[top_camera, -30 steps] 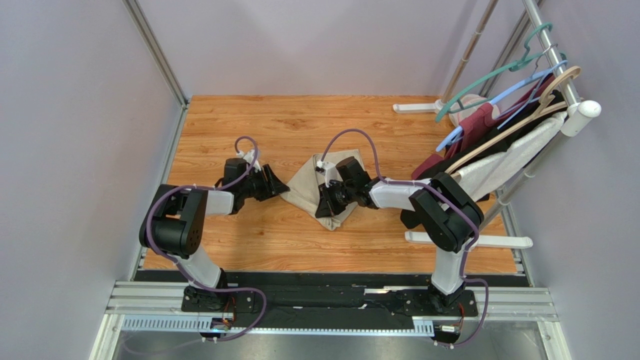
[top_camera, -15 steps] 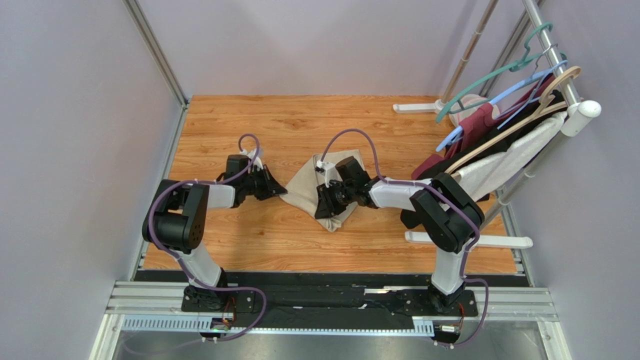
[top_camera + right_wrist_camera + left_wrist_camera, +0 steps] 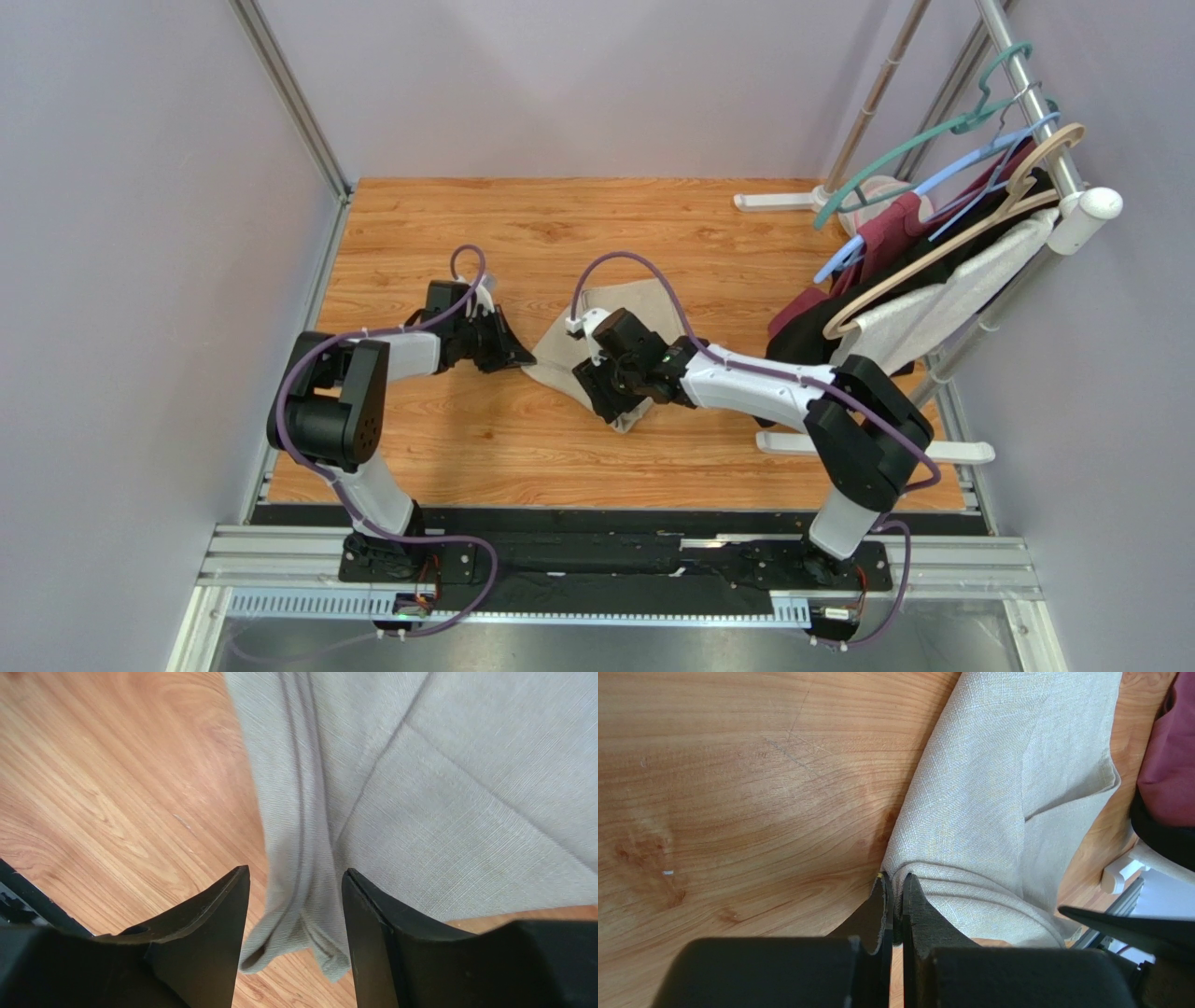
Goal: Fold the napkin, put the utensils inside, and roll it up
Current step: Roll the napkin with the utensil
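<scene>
The beige napkin (image 3: 561, 353) lies bunched in the middle of the wooden table (image 3: 421, 252), also filling much of the left wrist view (image 3: 990, 798) and the right wrist view (image 3: 421, 777). My left gripper (image 3: 514, 354) is shut on the napkin's left edge; its tips (image 3: 894, 885) pinch a fold of cloth. My right gripper (image 3: 613, 396) stands open over the napkin's near corner. A folded point of cloth (image 3: 295, 945) lies loose between its fingers (image 3: 210, 917). No utensils are in view.
A garment rack (image 3: 982, 182) with coloured hangers and maroon, white and black clothes stands at the right, its white feet (image 3: 898, 451) on the table. Metal frame posts rise along the left edge (image 3: 288, 91). The arm bases sit on a black rail (image 3: 617, 560).
The left gripper shut on the napkin's left edge. The right gripper opened, let go of the cloth, and shifted left and nearer over the napkin's near corner.
</scene>
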`<state>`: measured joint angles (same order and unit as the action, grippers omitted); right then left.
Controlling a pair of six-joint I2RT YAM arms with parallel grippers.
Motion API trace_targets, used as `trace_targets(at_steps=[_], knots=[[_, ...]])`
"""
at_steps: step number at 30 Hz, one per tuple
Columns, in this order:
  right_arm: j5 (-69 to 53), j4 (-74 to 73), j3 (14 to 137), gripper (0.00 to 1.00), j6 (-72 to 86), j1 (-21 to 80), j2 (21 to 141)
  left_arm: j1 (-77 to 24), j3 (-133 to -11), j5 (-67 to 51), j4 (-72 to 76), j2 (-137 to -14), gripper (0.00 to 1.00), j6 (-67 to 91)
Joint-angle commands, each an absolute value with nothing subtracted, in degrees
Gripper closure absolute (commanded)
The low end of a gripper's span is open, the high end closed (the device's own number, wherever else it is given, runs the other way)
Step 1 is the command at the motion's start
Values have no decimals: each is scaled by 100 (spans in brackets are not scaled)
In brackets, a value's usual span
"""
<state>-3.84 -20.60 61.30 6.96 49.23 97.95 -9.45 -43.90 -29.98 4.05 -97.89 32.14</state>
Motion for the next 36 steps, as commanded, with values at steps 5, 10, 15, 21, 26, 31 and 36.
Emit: trace_targets(at_steps=[5,10,15,21,26,31,36], knots=[[1204,-1749,6398,44,88,5862,9422,-932,-4570,-2988,149,-9853,100,3024],[1424,-1547,6372,45,-149,6064,9746,-940,-4588,-2997,132,-9853,100,3023],[1345,-1441,6390,45,-246,6065,9931,-940,-4579,-2988,123,-9844,100,3023],[1433,-1362,6399,46,-299,6047,10160,-932,-4597,-3006,114,-9853,100,3006],[1433,-1336,6372,48,-237,5968,10336,-932,-4597,-3006,114,-9870,100,3006],[1336,-1257,6206,49,-141,5731,10450,-932,-4614,-3006,114,-9870,100,2997],[1126,-1239,6073,50,-97,5564,10582,-932,-4606,-3120,210,-9852,100,2997]])
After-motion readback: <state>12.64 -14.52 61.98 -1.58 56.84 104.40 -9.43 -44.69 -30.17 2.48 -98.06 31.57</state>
